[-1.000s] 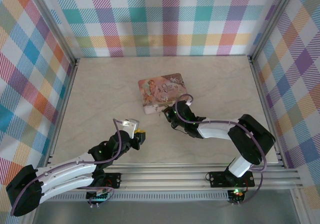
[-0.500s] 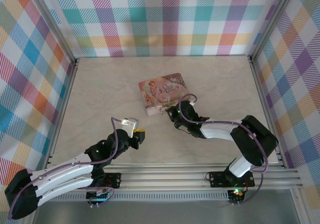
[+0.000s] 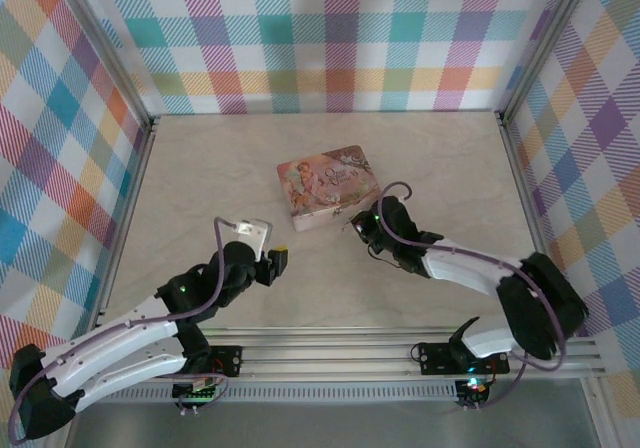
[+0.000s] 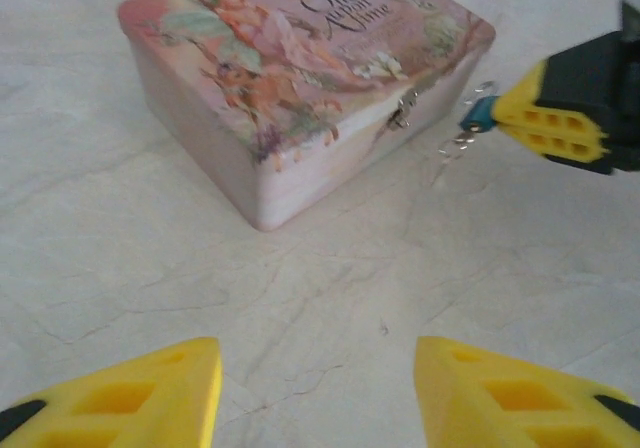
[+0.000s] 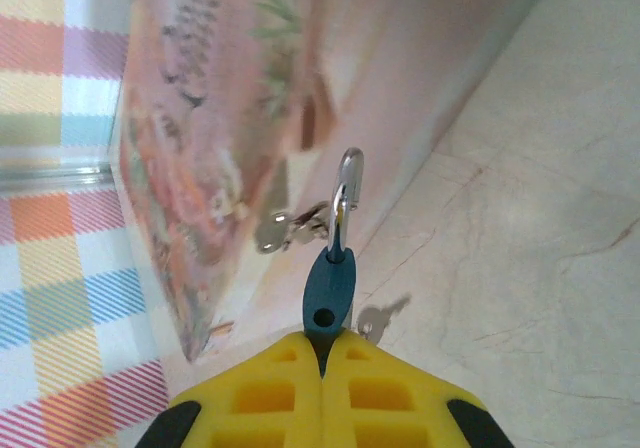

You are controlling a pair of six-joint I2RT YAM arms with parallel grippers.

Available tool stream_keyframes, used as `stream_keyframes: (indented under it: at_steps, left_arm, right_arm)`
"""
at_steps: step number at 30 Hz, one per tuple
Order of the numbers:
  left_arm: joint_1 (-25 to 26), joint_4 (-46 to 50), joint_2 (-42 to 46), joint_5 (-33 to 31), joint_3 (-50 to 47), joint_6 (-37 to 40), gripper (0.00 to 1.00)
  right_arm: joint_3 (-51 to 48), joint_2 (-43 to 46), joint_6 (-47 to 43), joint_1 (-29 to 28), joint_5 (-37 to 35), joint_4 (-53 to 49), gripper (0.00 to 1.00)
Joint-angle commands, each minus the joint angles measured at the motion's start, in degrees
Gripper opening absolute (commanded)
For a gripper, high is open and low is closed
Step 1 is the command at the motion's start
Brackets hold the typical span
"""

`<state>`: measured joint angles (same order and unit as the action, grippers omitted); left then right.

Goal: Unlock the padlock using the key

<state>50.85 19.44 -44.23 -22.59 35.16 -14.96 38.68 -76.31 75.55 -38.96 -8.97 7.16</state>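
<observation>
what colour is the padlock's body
The padlock body is teal-blue, clearest in the right wrist view.

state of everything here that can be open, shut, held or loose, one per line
tin: lid shut, clasp down
padlock: teal body clamped in the right gripper, shackle pointing away from it; locked or unlocked cannot be told
keys: dangling loose by the shackle, held by neither gripper
right gripper: shut on the padlock
left gripper: open, holding nothing, facing the tin

The left end effector (image 4: pixel 318 373) has spread open; the right end effector (image 5: pixel 322 350) shifted rightward
</observation>
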Motion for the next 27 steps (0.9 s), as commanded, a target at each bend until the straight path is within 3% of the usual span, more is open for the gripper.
stream_keyframes:
  at_steps: [1,2,3,10,14,21,27]
  left_arm:
    - [-2.56,14.32,-3.90,-4.82,7.73,-4.50,0.90]
    - [-3.33,16.85,-5.45,-5.25,10.13,-5.49,0.98]
    - [-4.09,18.87,-6.70,-5.24,11.93,-5.95,1.00]
    - [-10.95,26.54,-10.44,0.75,18.11,-7.17,1.00]
    - [-14.33,27.57,-9.14,5.06,16.79,-8.14,1.00]
    - [-17.58,28.53,-4.86,8.83,12.82,-14.79,1.00]
    - [-18.29,28.54,-0.42,8.70,8.84,-19.64,1.00]
  right_arm:
    - [6.53,3.55,-12.70,0.17,-0.50,-13.29,0.00]
    - [8.85,3.73,-15.34,0.20,0.31,-16.94,0.00]
    - [10.75,3.71,-17.80,0.14,1.85,-19.61,0.00]
    - [21.36,-1.64,-27.30,-2.81,11.86,-30.68,0.00]
    - [26.65,-8.04,-30.60,-8.25,17.19,-36.51,0.00]
    - [27.69,-18.51,-28.34,-18.57,23.35,-29.82,0.00]
    - [30.31,-28.47,-27.59,-22.59,28.78,-22.61,0.00]
